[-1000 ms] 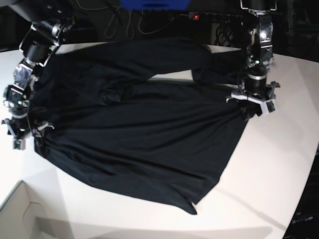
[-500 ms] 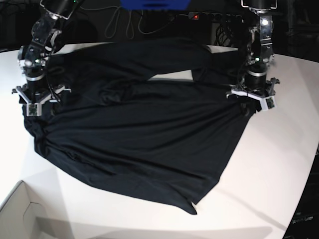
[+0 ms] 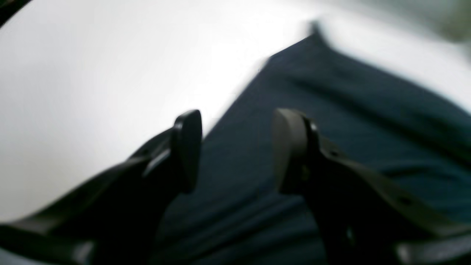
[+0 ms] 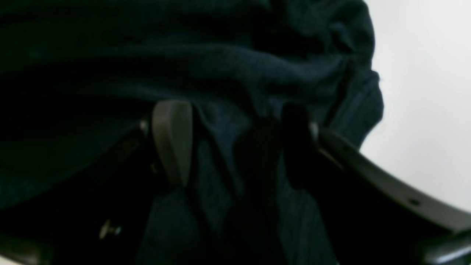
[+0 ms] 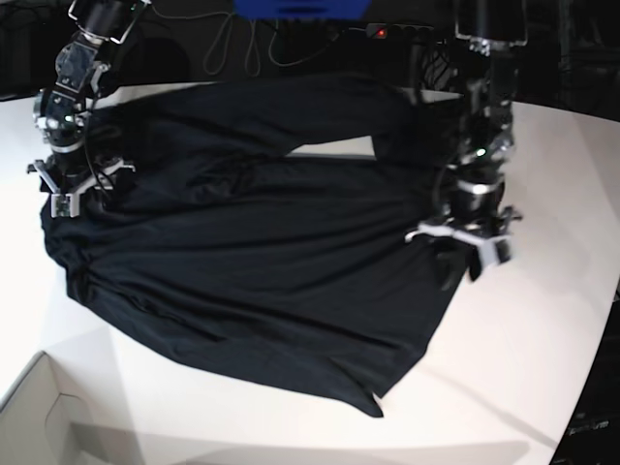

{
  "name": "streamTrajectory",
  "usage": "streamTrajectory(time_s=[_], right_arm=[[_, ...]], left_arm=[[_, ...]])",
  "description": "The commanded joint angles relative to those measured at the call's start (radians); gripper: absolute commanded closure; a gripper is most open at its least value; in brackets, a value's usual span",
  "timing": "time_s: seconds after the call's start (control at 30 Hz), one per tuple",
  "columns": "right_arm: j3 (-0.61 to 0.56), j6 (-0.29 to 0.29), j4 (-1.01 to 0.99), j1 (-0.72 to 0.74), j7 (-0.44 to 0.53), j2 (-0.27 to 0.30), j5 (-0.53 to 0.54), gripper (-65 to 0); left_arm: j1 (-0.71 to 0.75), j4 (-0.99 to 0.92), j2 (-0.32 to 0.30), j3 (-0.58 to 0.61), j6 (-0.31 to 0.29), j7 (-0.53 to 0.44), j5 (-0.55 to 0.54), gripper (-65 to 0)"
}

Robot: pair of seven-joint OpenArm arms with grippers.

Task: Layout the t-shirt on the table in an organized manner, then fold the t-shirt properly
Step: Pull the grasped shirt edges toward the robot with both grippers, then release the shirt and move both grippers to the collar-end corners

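The black t-shirt (image 5: 271, 252) lies spread but creased on the white table (image 5: 542, 339), one sleeve reaching toward the back right. My left gripper (image 5: 457, 260) hangs over the shirt's right edge. In the left wrist view it (image 3: 237, 151) is open, with dark fabric (image 3: 331, 110) under it and bare table (image 3: 92, 73) to the left. My right gripper (image 5: 73, 194) is at the shirt's back left corner. In the right wrist view it (image 4: 235, 143) stands open, its fingers wide apart over bunched fabric (image 4: 220, 66), a ridge of cloth lying between them.
A pale cardboard box corner (image 5: 39, 417) sits at the front left. Cables and a power strip with a red light (image 5: 380, 32) run along the back beside a blue object (image 5: 300, 8). The table's curved edge (image 5: 593, 368) drops off at the right.
My right arm swung from the shirt's front left edge up to its back left corner. My left arm moved toward the front along the shirt's right edge.
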Motion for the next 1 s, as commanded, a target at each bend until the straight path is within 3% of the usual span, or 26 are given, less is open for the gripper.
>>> streamTrajectory(time_s=[0.0,0.13,0.3,0.67,0.97], right_arm=[[0.002,-0.004,0.008,0.004,-0.012,0.013,-0.013,-38.1],[0.002,-0.004,0.009,0.019,-0.012,0.015,-0.014,-38.1],[-0.004,-0.004,0.003,0.027,-0.015,0.039,-0.014,-38.1],[-0.011,-0.004,-0.196,0.169,-0.014,0.062,-0.014,-38.1],[-0.252,-0.004,-0.204,0.178,-0.008,0.056,-0.014,-38.3]], left_arm=[[-0.014,-0.035,-0.011,0.012,0.014,-0.009,-0.004,-29.9],[-0.059,-0.198,-0.011,0.056,0.014,-0.015,-0.004,-29.9],[-0.093,-0.341,-0.022,0.021,0.013,-0.018,-0.004,-29.9],[-0.096,-0.417,-0.086,-0.208,0.011,-0.018,-0.004,-29.9],[-0.028,-0.321,-0.086,-0.309,0.011,-0.012,-0.005,-29.9]])
